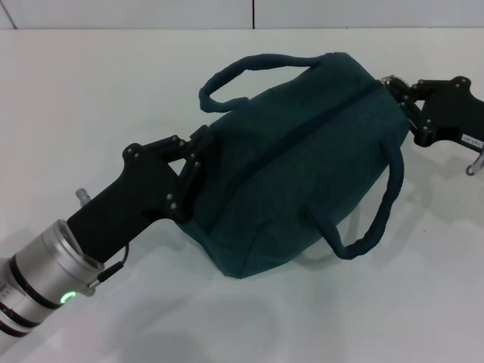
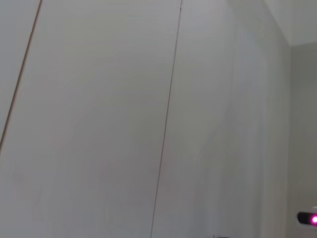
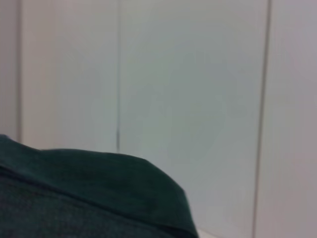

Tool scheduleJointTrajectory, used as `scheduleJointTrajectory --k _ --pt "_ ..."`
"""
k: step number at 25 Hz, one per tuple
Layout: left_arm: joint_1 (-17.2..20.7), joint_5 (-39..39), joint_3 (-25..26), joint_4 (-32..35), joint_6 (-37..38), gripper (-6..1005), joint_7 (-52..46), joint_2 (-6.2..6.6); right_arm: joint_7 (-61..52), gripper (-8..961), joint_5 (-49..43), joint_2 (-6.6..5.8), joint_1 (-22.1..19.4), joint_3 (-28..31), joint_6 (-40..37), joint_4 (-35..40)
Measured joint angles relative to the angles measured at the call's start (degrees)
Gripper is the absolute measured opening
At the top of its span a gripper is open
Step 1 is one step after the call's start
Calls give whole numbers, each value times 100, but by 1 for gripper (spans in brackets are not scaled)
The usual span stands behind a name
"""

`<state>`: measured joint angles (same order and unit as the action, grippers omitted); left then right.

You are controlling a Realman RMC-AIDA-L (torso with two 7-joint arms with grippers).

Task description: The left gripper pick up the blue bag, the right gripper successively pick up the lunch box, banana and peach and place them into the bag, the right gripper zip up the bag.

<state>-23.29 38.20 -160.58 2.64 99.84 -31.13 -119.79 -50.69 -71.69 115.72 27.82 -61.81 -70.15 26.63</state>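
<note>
Left tool [image 1: 198, 155] sits at the bag's [image 1: 302, 159] near-left end, fingers clamped on the fabric edge there. Its black arm runs down to the near-left corner, silver wrist with green ring light [image 1: 68, 297] lit.

Right tool [image 1: 401, 94] is at the bag's far-right end, fingers pinched around the metal zip pull [image 1: 390, 80]; its black body with a small white label [image 1: 473, 141] reaches in from the right edge.

Bag lies on the white surface [image 1: 91, 91], long axis running from near-left to far-right, bulging and full-looking. The zip line along the top reads as a dark closed seam from one tool to the other. One handle [image 1: 249, 72] arches over the far-left side; the other handle [image 1: 378, 212] loops out on the near-right side, drooping toward the surface.

Right wrist view: only a hump of dark teal fabric against pale wall panels; own fingers not visible. Left wrist view: pale wall panels with thin seams, and a small pink light [image 2: 312, 218] at the edge.
</note>
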Motion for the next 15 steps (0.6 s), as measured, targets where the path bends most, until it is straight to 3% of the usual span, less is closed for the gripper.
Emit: scheduleJointTrajectory --k 15 --pt "-35 6 0 19 5 120 -127 0 -277 33 -56 -33 44 -55 554 -183"
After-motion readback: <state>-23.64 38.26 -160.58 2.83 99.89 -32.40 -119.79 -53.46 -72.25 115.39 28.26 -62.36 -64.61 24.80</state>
